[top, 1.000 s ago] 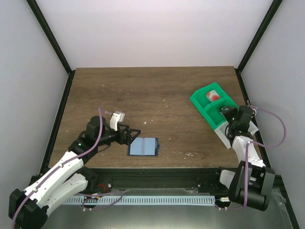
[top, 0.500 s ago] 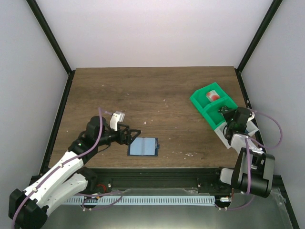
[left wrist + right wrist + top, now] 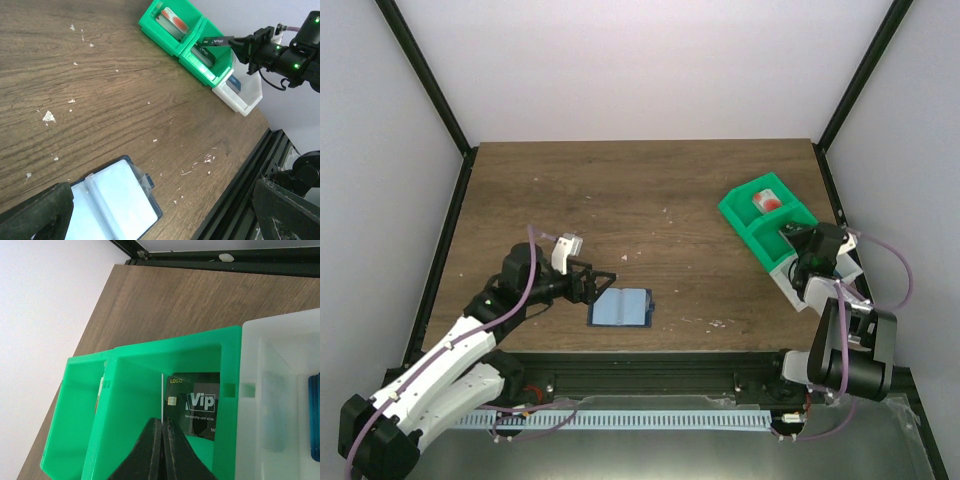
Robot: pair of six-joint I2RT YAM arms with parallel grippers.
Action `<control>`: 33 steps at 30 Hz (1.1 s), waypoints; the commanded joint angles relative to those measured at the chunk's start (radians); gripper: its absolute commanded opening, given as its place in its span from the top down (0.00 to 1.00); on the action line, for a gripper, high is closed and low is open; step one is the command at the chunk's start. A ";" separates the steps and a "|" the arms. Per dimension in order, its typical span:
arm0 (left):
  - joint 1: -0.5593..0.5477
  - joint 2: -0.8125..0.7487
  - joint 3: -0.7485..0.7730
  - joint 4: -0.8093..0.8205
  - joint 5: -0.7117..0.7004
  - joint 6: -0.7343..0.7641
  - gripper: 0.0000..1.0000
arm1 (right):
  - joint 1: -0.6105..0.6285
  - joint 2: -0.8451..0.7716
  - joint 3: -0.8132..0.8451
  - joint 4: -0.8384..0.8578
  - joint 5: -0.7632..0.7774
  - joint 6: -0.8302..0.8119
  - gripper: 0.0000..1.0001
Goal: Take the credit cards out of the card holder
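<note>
The only print you can read is on the dark card [image 3: 196, 404] lying in the green bin's [image 3: 80, 440] compartment next to the white bin [image 3: 280, 390]. It carries "LOGO" in yellow and a large "Vip", with smaller lines too fine to make out. Your right gripper [image 3: 162, 423] is pressed together on a thin card [image 3: 162, 395], seen edge-on above that compartment.

The left wrist view shows more plainly a red card [image 3: 170, 17] in the bin's far compartment and a blue card [image 3: 236, 84] in the white bin, all by the counter's [image 3: 650, 190] right edge.

The card holder [image 3: 622, 307] lies open, pale panels up, near the front edge, left of centre. Your left gripper [image 3: 592, 285] is spread wide, just beside the holder's left side.
</note>
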State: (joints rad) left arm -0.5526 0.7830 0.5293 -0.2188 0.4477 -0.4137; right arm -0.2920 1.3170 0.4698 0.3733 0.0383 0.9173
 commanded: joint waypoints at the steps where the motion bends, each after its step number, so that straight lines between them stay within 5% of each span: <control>1: -0.001 0.006 0.003 0.019 0.005 0.015 0.00 | -0.010 0.049 0.081 0.025 0.036 -0.001 1.00; 19: -0.001 0.029 0.002 0.024 -0.008 0.012 0.00 | -0.009 0.171 0.138 0.083 -0.008 -0.078 1.00; 33: -0.001 0.029 0.003 0.027 -0.022 0.010 0.00 | -0.010 0.209 0.205 -0.044 0.023 -0.140 0.95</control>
State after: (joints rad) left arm -0.5526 0.8135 0.5293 -0.2115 0.4301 -0.4141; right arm -0.2916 1.5105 0.6102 0.3771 0.0147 0.8188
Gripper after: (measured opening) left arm 0.997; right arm 0.045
